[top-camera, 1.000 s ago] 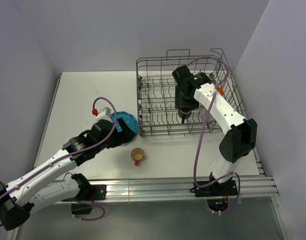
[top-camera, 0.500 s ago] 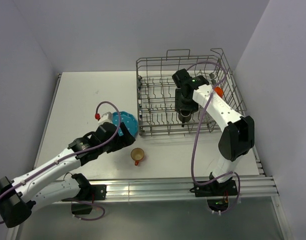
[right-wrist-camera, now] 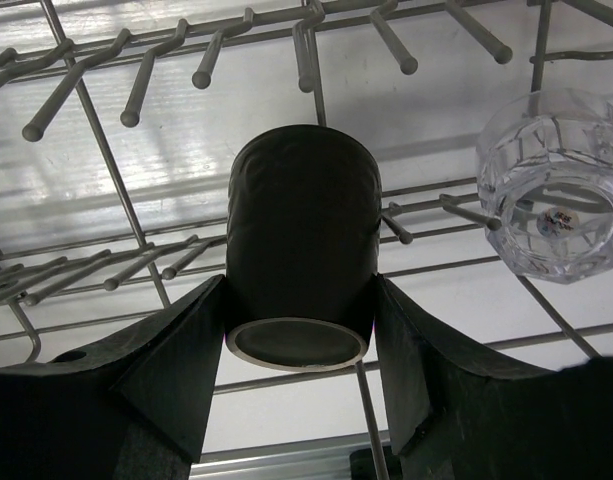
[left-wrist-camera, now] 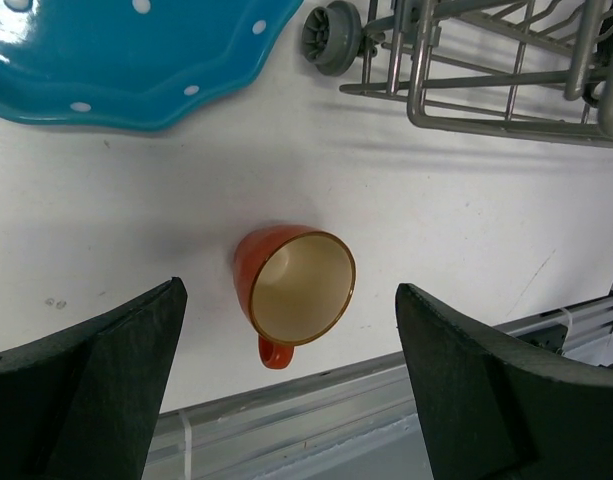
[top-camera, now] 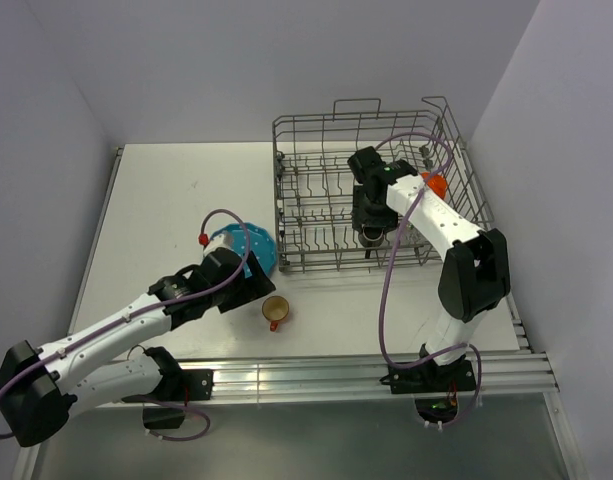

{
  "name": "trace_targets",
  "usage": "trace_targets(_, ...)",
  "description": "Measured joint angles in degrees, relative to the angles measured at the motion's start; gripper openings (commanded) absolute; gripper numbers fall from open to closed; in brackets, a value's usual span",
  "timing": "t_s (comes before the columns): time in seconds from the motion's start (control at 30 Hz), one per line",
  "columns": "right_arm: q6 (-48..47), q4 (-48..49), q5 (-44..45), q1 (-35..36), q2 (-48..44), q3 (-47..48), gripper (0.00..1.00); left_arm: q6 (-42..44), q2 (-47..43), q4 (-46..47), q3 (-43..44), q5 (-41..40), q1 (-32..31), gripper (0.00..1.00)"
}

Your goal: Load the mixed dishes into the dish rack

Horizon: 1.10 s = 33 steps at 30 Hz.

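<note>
- Gripping the dark brown mug, the right end effector has a finger pressed against each side of it.
- That mug hangs inside the dish rack, low among the upright tines on the rack's near half, with its flat, pale-ringed base turned toward the wrist camera.
- A small clear glass sits on the tines inside the rack, just to the right of the mug and apart from it.
- An orange-red bowl shows at the rack's right side, partly hidden by the right arm.
- The left end effector is spread wide and holds nothing; it hovers over the worktop in front of the rack's near-left corner.
- Between its two fingers, lower down, the small orange cup rests on the worktop outside the rack, mouth facing up at the camera and handle pointing away from the rack.
- A teal plate with white dots lies flat on the worktop just beside the rack's near-left corner, apart from the cup.
</note>
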Motion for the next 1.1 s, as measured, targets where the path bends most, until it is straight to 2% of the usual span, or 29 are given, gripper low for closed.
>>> trace_targets(0.07, -0.15, 0.76, -0.44, -0.31, 0.00, -0.59, 0.10, -0.20, 0.35, 0.37, -0.28, 0.35, 0.00, 0.91)
trace_targets(0.13, -0.22, 1.40, -0.79, -0.57, 0.00, -0.96, 0.19, -0.46, 0.61, 0.74, -0.70, 0.85, 0.00, 0.91)
trace_targets(0.23, -0.37, 1.88, -1.07, -0.61, 0.00, -1.16, 0.44, -0.66, 0.63, 1.03, -1.11, 1.14, 0.00, 0.89)
trace_targets(0.33, -0.61, 1.97, -1.22, -0.61, -0.04, -1.20, 0.58, -0.72, 0.63, 1.44, -1.11, 1.36, 0.00, 0.89)
trace_targets(0.43, -1.01, 2.19, -1.44, -0.66, -0.52, -1.55, 0.64, -0.98, 0.63, 1.60, -1.18, 1.60, 0.00, 0.87)
trace_targets(0.6, -1.29, 2.25, -1.95, -0.66, -2.73, -2.05, 0.66, -1.18, 1.36, 3.45, -2.25, 2.91, -0.02, 0.83)
trace_targets(0.67, -1.25, 2.01, -2.12, -0.66, -3.89, -2.05, 0.86, -1.42, 2.27, 4.31, -2.69, 3.58, -0.02, 0.83)
trace_targets(1.0, -2.10, 1.64, -2.40, -0.55, -5.92, -1.11, 0.88, -2.49, 4.31, 6.86, -6.34, 4.63, -0.02, 0.81)
trace_targets(1.1, -2.10, 1.64, -2.32, -0.52, -5.95, -1.11, 0.88, -2.97, 4.35, 7.06, -7.15, 4.66, 0.00, 0.75)
